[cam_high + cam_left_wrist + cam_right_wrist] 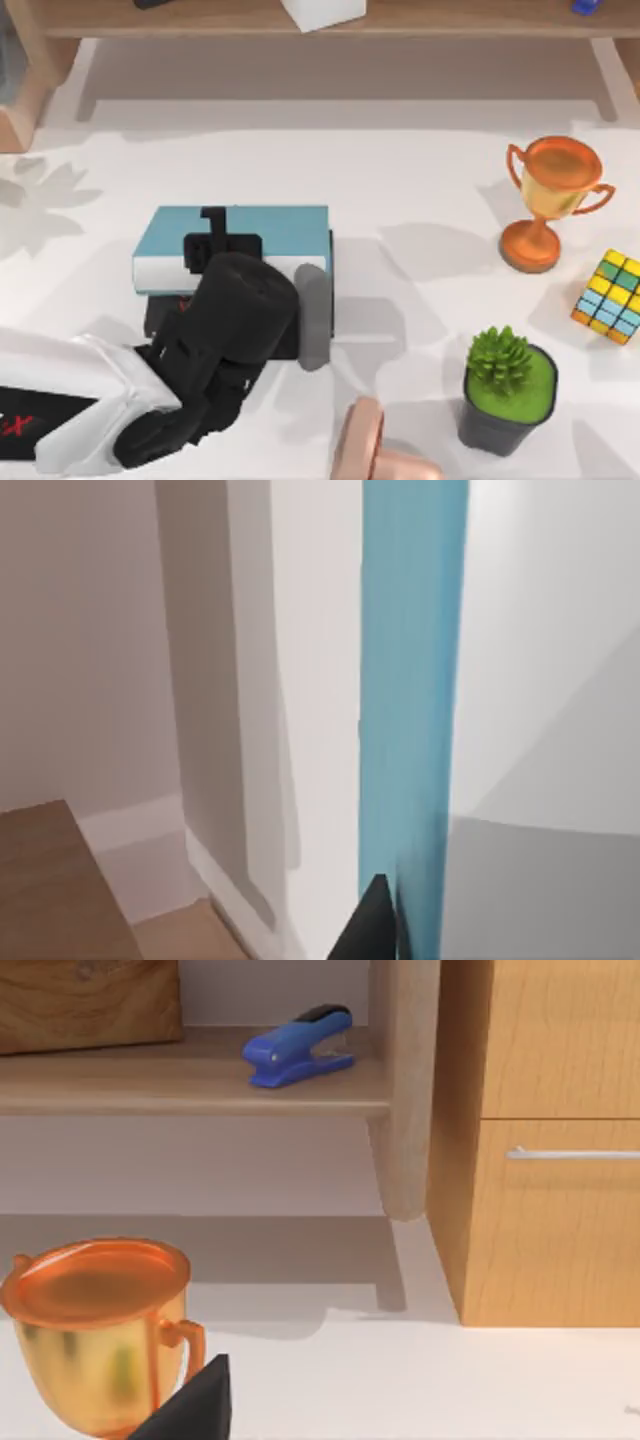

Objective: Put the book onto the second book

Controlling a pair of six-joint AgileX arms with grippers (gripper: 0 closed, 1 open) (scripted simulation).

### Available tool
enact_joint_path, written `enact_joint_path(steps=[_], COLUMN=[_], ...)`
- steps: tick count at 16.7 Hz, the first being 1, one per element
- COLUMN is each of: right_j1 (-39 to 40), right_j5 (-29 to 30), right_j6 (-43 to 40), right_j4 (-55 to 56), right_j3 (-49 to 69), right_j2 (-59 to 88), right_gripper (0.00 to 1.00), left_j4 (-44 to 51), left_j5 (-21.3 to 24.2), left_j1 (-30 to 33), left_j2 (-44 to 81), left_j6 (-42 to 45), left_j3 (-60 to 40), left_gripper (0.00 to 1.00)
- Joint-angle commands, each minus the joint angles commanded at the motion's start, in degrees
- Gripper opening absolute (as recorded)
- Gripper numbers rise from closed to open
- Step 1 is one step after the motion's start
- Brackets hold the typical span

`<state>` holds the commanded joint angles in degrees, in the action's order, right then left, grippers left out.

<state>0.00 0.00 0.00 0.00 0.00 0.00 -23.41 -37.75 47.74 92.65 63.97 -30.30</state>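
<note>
Teal book point(270, 232), thick white page edge, clamped in left pincer point(214, 240); right pincer state unclear.

My left arm point(200, 350) hides most of the second book point(160, 318), perhaps lying beneath the book point(270, 232), and the left gripper's point(214, 240) fingertips stay indistinct.

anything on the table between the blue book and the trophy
No. In the top view the stretch of white table between the book and the trophy is bare apart from shadows.
</note>
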Motion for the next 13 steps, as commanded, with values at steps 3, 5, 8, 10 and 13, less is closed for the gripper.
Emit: enact_joint_path(steps=[3,5,8,10,13], right_j1=[0.00,0.00,0.00,0.00,0.00], right_j5=[0.00,0.00,0.00,0.00,0.00], right_j6=[0.00,0.00,0.00,0.00,0.00], right_j4=[0.00,0.00,0.00,0.00,0.00], right_j3=[0.00,0.00,0.00,0.00,0.00], right_j2=[0.00,0.00,0.00,0.00,0.00], right_gripper=[1.00,1.00,1.00,1.00,1.00], left_j4=[0.00,0.00,0.00,0.00,0.00], left_j5=[0.00,0.00,0.00,0.00,0.00], left_j1=[0.00,0.00,0.00,0.00,0.00], left_j2=[0.00,0.00,0.00,0.00,0.00], left_j6=[0.00,0.00,0.00,0.00,0.00], left_j3=[0.00,0.00,0.00,0.00,0.00], left_gripper=[0.68,0.83,1.00,1.00,1.00])
